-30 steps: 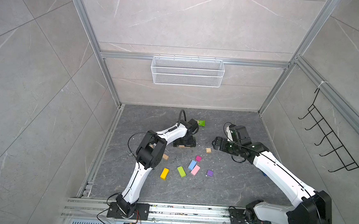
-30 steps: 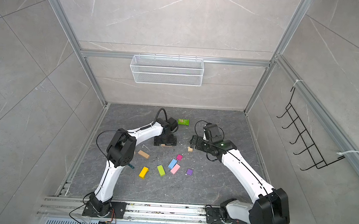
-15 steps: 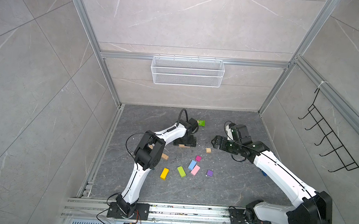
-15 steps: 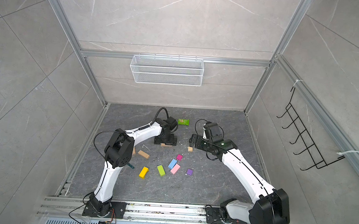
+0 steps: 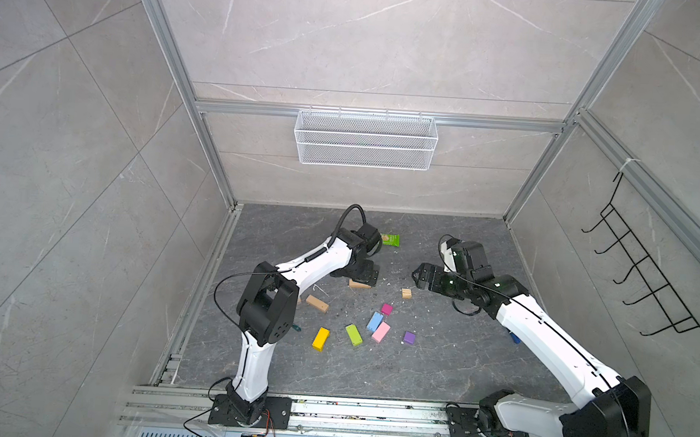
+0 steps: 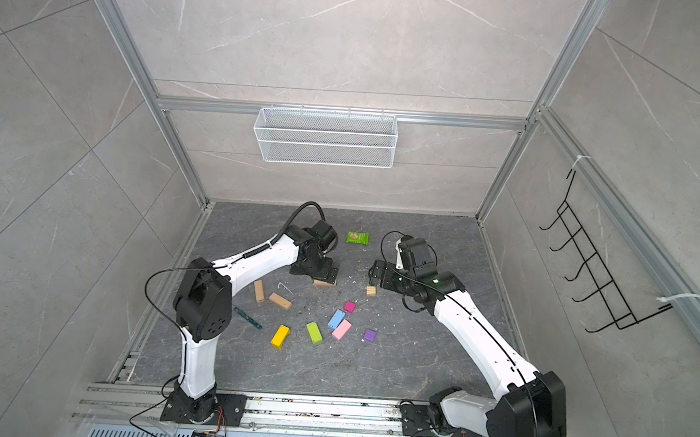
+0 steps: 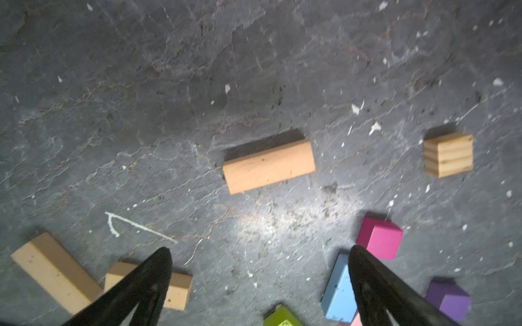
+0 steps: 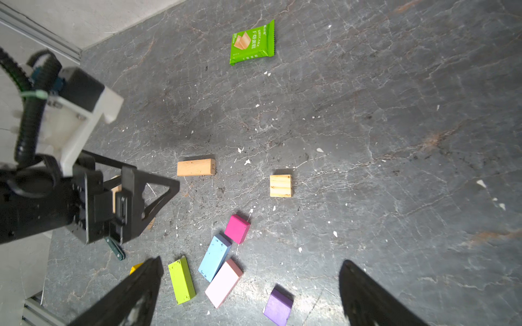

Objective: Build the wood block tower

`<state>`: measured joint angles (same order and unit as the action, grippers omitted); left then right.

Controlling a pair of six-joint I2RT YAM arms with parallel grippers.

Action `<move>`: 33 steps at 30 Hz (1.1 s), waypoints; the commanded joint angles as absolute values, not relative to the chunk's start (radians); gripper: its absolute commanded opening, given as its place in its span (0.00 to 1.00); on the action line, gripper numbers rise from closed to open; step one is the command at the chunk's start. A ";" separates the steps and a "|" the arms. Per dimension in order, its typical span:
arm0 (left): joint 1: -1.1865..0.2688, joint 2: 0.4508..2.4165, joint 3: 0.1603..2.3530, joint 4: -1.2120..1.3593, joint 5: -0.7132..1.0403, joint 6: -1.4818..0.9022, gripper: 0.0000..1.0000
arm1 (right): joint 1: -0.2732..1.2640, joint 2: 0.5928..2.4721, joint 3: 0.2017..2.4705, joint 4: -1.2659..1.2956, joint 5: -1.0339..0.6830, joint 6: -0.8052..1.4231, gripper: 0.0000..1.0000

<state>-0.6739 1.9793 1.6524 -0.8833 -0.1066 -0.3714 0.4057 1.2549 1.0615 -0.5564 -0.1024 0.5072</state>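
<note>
Both left gripper (image 7: pixel 260 249) and right gripper (image 8: pixel 251 261) gape empty above smooth rectangular wood blocks (image 7: pixel 268 166).

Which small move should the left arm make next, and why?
Probably lift the left tool clear of the tan bar and move it left toward the other tan blocks. Its jaws stand open and empty, the bar lies free on the floor just ahead of them, and nothing is stacked yet, so another tan block seems to come next.

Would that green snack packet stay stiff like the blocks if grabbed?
Probably not: the green snack packet looks like thin glossy film with crimped ends, so it would likely crumple or slip. Lying flat, it seems light and should slide, not roll, if pushed.
</note>
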 commanded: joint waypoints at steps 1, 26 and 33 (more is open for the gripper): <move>-0.666 1.895 1.582 -0.922 -0.142 -0.277 1.00 | 0.407 1.228 1.098 -0.551 -0.128 0.465 0.99; -0.503 1.788 1.289 -0.860 -0.091 -0.203 1.00 | 0.407 1.253 1.100 -0.495 -0.403 0.377 0.99; -0.492 1.819 1.284 -0.854 -0.104 -0.191 1.00 | 0.407 1.242 1.094 -0.499 -0.385 0.374 0.99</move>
<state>-0.5018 1.8076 1.2797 -0.8505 -0.1001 -0.2195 0.4057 1.2434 1.0737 -0.5182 -0.3862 0.3950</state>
